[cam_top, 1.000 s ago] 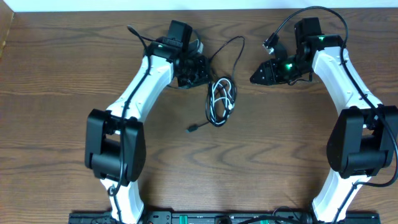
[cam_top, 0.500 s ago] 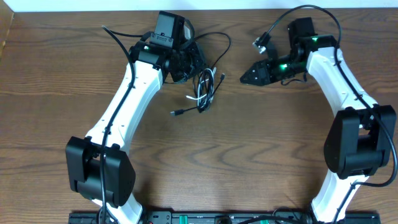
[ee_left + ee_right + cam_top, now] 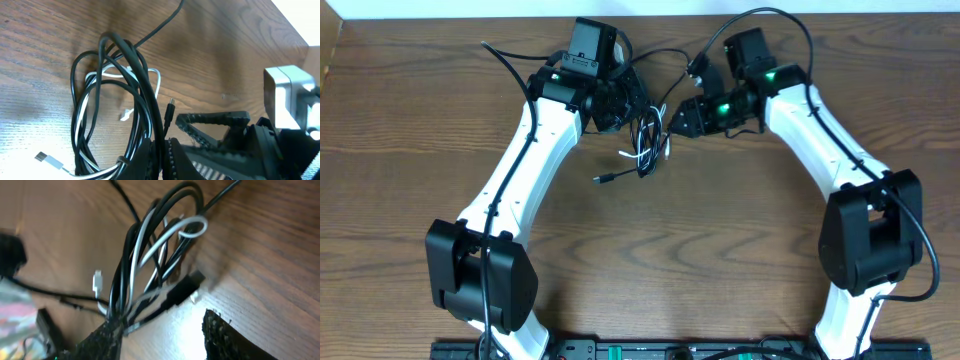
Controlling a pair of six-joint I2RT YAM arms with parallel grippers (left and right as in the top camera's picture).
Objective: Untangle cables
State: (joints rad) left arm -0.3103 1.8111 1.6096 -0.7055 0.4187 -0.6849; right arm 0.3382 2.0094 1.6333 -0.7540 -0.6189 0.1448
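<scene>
The tangled thin black and white cables point(image 3: 648, 147) hang from the left gripper above the brown wooden table point(image 3: 740, 240), upper middle of the overhead view. The left gripper point(image 3: 161, 150) is squeezed tight on the loops. The right gripper point(image 3: 165, 320) is partly open, gripping nothing. The loops sit just above it, touching its lower-left finger point(image 3: 102, 337).

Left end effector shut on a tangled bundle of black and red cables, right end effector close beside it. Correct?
Not red: the left wrist view shows the cables black and white. The left end effector is shut on them, with the right end effector close beside.
</scene>
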